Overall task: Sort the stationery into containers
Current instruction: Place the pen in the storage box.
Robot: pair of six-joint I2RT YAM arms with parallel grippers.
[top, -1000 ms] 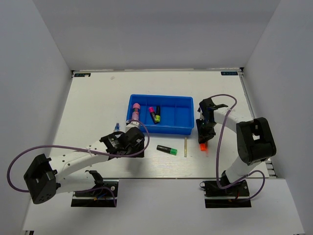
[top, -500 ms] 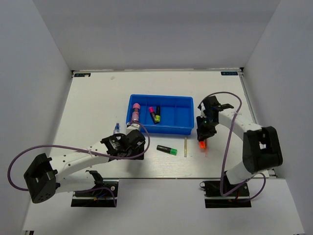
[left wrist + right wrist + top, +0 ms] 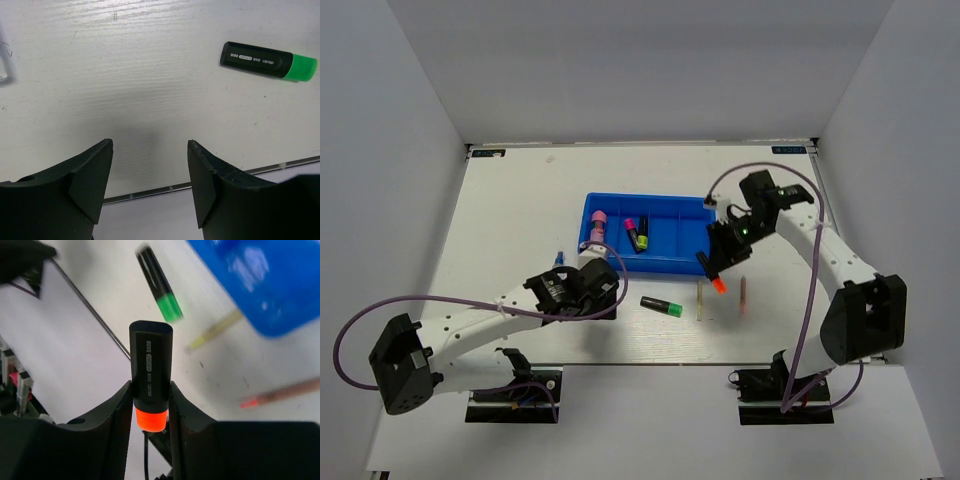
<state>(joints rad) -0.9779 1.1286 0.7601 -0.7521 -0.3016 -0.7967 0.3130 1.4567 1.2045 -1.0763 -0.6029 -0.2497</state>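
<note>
The blue tray [image 3: 692, 232] [image 3: 270, 285] lies mid-table; its left compartments hold a pink marker [image 3: 598, 226], a pink-ended highlighter [image 3: 631, 228] and a yellow-green one [image 3: 642, 236]. My right gripper [image 3: 712, 265] [image 3: 151, 386] is shut on an orange-ended highlighter [image 3: 717, 281] [image 3: 150, 365], held above the table by the tray's near right corner. A green-ended highlighter [image 3: 661, 305] [image 3: 267, 61] [image 3: 160, 285] lies on the table in front of the tray. A pale stick [image 3: 699, 298] [image 3: 215, 330] and a reddish stick [image 3: 742, 295] [image 3: 285, 392] lie to its right. My left gripper [image 3: 592, 290] [image 3: 150, 146] hangs open and empty, left of the green highlighter.
Purple cables loop from both arms. The table's near edge [image 3: 210, 182] runs just below my left fingers. Grey walls close in the table on three sides.
My right arm has lifted the orange highlighter off the table at the right and carried it left toward the tray's near right corner. The left arm has barely moved.
</note>
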